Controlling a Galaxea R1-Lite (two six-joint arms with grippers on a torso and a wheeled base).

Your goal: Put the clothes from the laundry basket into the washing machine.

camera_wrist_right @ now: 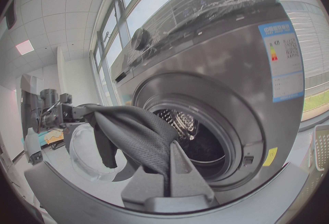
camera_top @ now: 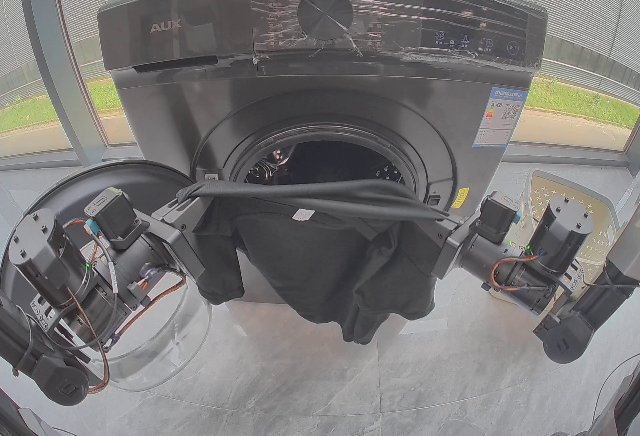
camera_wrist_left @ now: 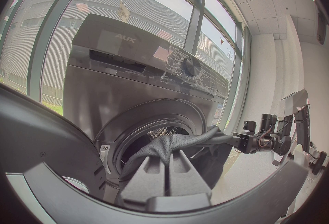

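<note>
The black shirt (camera_top: 333,257) looks light, soft and floppy, so bunched edges seem the surest hold. It hangs stretched across the open mouth of the washing machine (camera_top: 320,91). The left gripper (camera_top: 185,199) and right gripper (camera_top: 439,223) each pinch one gathered end tight.

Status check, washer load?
Left gripper, right gripper both shut on black garment. Garment stretched taut before drum opening, not yet inside. Door open, path clear.

A garment (camera_top: 313,257) hangs mid-frame between left gripper (camera_top: 190,199) and right gripper (camera_top: 437,222), before the washing machine (camera_top: 200,101); its door (camera_top: 133,183) sits lower left.
</note>
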